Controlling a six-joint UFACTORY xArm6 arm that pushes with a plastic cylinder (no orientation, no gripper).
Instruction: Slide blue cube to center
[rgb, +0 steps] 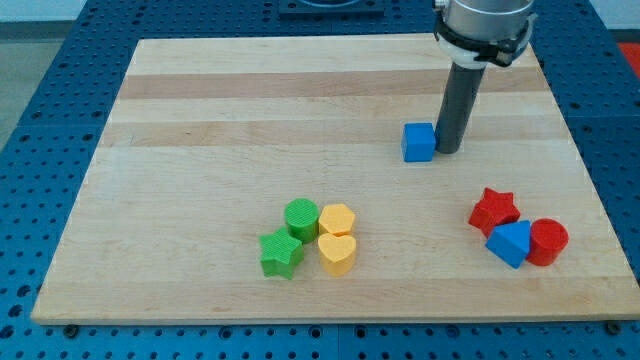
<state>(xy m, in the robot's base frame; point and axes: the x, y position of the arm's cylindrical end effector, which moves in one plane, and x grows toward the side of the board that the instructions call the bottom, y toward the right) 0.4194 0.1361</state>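
The blue cube (419, 142) sits on the wooden board (250, 130), right of the board's middle and a little toward the view's top. My tip (449, 150) stands right against the cube's right side. The rod rises from there to the arm's silver collar at the view's top.
A green cylinder (301, 217), green star (281, 254), yellow hexagon (337, 218) and yellow heart (337, 253) cluster at the bottom middle. A red star (494, 210), blue triangular block (510, 243) and red cylinder (547, 241) cluster at the bottom right.
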